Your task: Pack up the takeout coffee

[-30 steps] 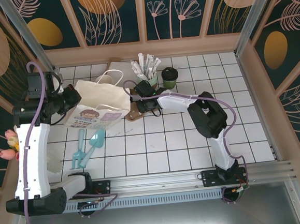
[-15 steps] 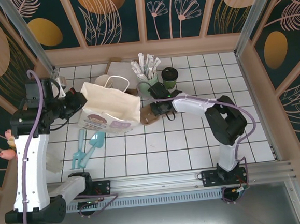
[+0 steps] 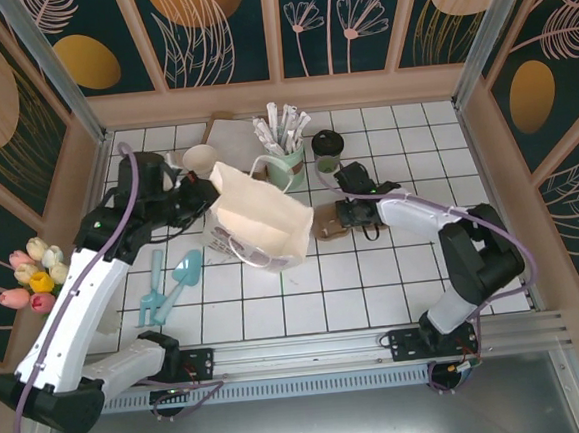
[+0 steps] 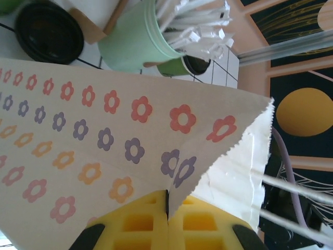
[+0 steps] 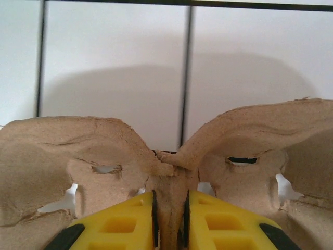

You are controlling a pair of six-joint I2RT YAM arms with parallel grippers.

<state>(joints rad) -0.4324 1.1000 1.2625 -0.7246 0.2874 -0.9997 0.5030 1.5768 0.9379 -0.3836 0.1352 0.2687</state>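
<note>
The takeout coffee (image 3: pixel 326 145), a dark green cup with a black lid, stands at the back of the tiled table, right of the pale green cup; in the left wrist view the takeout coffee (image 4: pixel 179 66) peeks out behind that cup. My left gripper (image 3: pixel 207 193) is shut on the serrated top edge of a white paper bag (image 3: pixel 265 223), which hangs tilted over the middle tiles. Its yellow pads (image 4: pixel 140 221) pinch the flower-printed bag (image 4: pixel 104 135). My right gripper (image 3: pixel 348 216) is shut on the centre ridge of a brown pulp cup carrier (image 5: pixel 104 151), lying flat in front of the coffee.
A pale green cup of white wrapped sticks (image 3: pixel 283 162) stands left of the coffee. Lidless cups (image 3: pixel 199 160) and brown card sit at the back left. Teal scoops (image 3: pixel 169 281) lie on the front left tiles. Wooden walls enclose the table. A round black object (image 4: pixel 49 31) lies near the pale cup.
My left arm has swung the bag from the left side to the middle of the table. My right gripper has pulled the carrier rightward, clear of the bag.
</note>
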